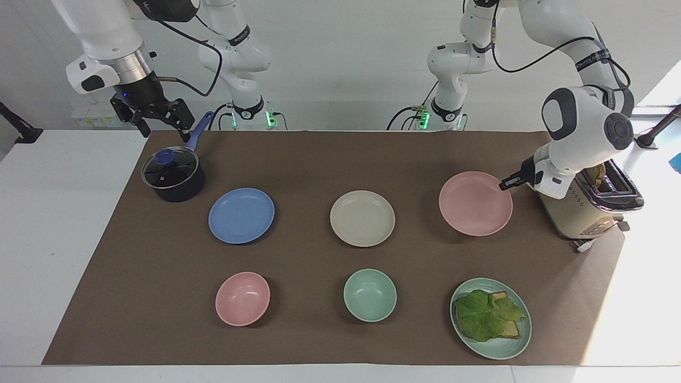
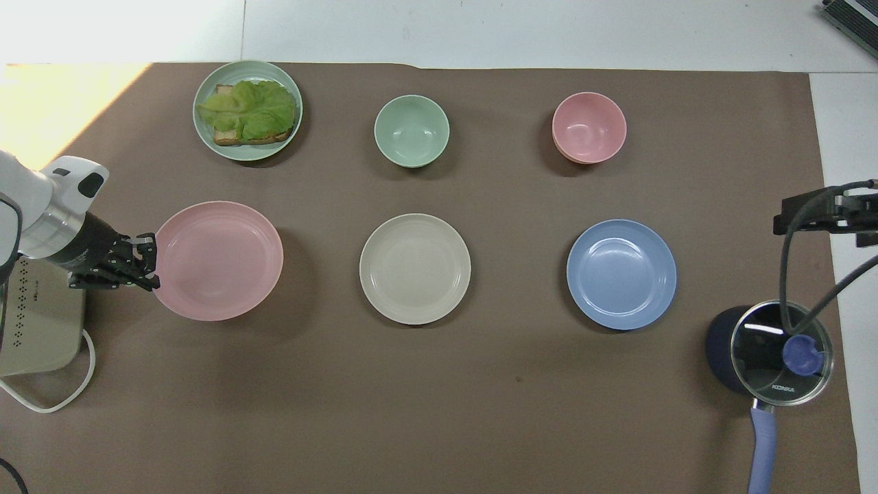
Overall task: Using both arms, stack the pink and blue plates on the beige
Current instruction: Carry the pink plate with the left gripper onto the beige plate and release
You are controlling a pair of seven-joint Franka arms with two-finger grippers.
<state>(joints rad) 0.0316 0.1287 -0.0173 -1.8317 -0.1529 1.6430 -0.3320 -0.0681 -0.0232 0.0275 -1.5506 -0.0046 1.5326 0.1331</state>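
Note:
My left gripper point(image 1: 504, 185) point(image 2: 152, 264) is shut on the rim of the pink plate point(image 1: 473, 205) point(image 2: 219, 261), gripping the edge that faces the toaster. The plate hangs roughly level a little above the mat, at the left arm's end. The beige plate point(image 1: 362, 218) point(image 2: 415, 268) lies flat mid-table, beside the raised pink one. The blue plate point(image 1: 241, 215) point(image 2: 621, 274) lies flat beside it toward the right arm's end. My right gripper point(image 1: 154, 119) point(image 2: 830, 216) hangs open in the air over the table edge by the pot, holding nothing.
A dark pot point(image 1: 173, 175) point(image 2: 768, 353) with a glass lid and blue handle stands near the blue plate. A cream toaster point(image 1: 585, 207) point(image 2: 34, 322) stands under the left arm's wrist. Farther from the robots are a pink bowl point(image 1: 242, 298), a green bowl point(image 1: 370, 295) and a green plate point(image 1: 497, 354) with lettuce toast.

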